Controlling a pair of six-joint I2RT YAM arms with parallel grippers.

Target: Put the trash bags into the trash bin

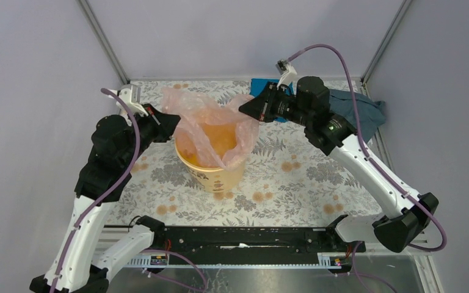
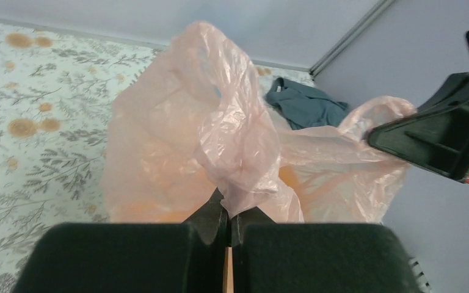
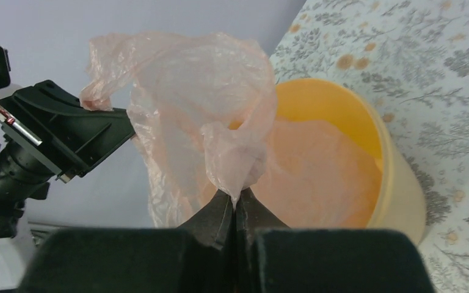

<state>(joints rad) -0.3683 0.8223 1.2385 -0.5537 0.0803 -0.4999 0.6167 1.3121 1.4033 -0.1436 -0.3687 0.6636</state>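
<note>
Grey walls, floral-patterned bench (image 1: 293, 177). Bin (image 1: 217, 177) stood upright mid-bench, mouth up. Bag (image 1: 210, 119) sat partly in the bin: lower part inside, upper film held up above the rim between both arms. Left fingers (image 2: 220, 210) were pressed together on a bunched fold at the bag's left edge. Right fingers (image 3: 229, 210) were likewise clamped on its right edge. Step, by my reading: spreading the bag mouth to seat it in the bin. Next move likely calls for lowering both edges evenly, without tearing the film or tipping the bin. Bag's long axis ran roughly vertical, apparently opening upward.
</note>
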